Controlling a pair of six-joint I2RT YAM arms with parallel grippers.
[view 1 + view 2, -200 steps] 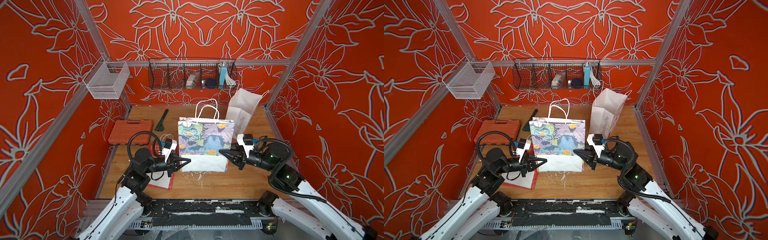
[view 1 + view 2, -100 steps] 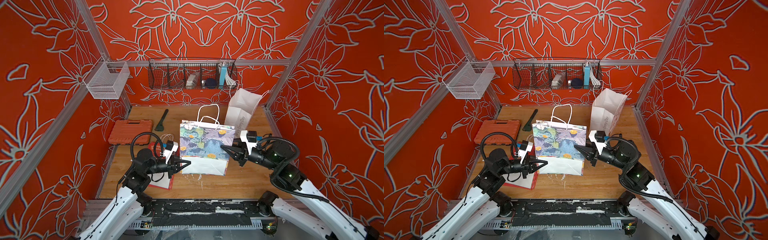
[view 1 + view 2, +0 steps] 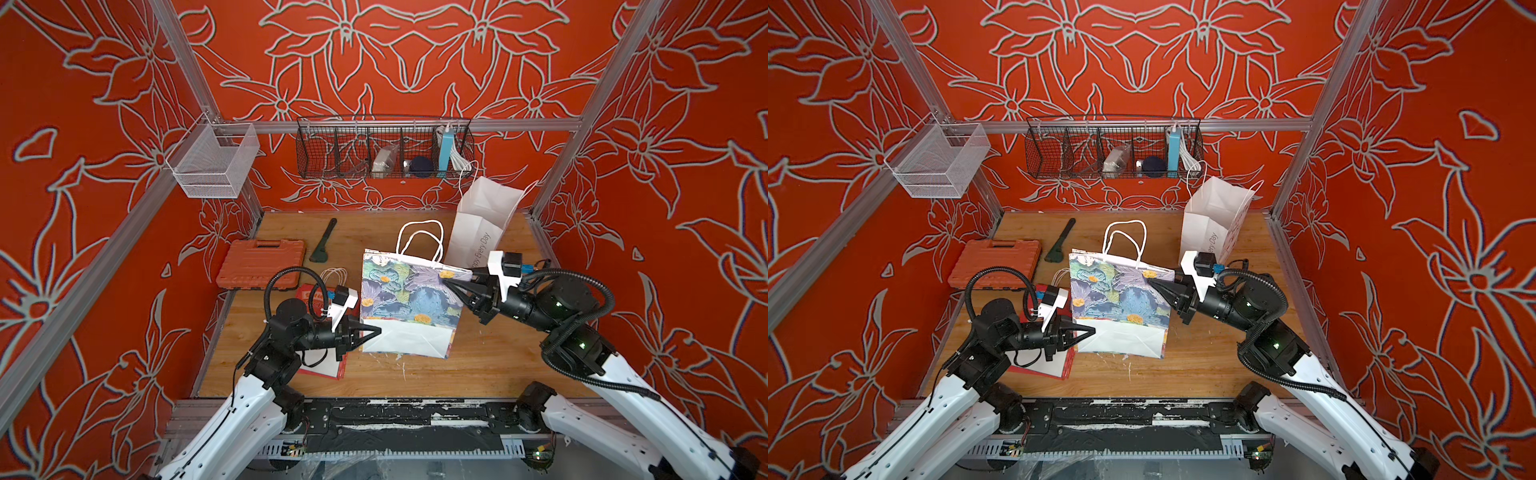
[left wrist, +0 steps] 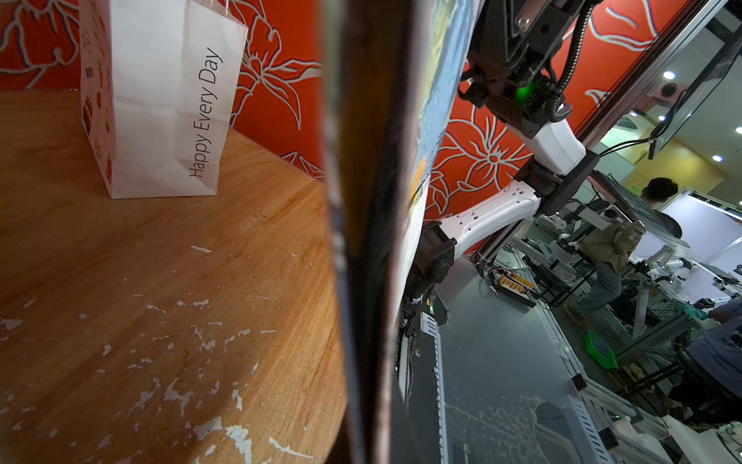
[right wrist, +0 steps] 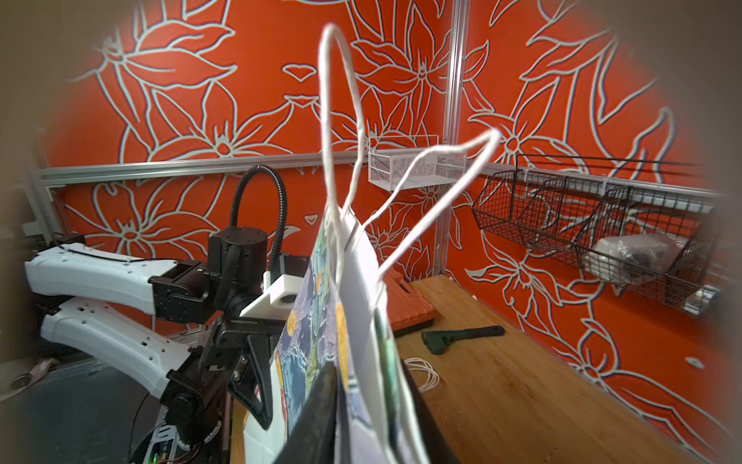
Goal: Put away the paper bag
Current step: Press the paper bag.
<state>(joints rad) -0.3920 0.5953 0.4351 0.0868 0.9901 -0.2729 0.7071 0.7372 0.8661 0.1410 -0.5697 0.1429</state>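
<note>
My left claw (image 3: 373, 332) is clamped shut on the near lower-left corner of the flattened floral paper bag (image 3: 409, 299) at frame centre. My right claw (image 3: 448, 283) pinches its upper-right corner. The bag's long axis runs up-frame to its handles (image 3: 419, 237). The wooden table (image 3: 498, 365) is bare to the right. Beyond, the white bag (image 3: 482, 220) and black wire basket (image 3: 384, 176) crowd the upper middle.

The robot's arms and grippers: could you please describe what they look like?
The left arm and right arm have white shells, black joints and looping black corrugated cable hoses. The left gripper and right gripper have pointed black fingers beneath white camera brackets. Green lights glow on the right arm's joints.
</note>
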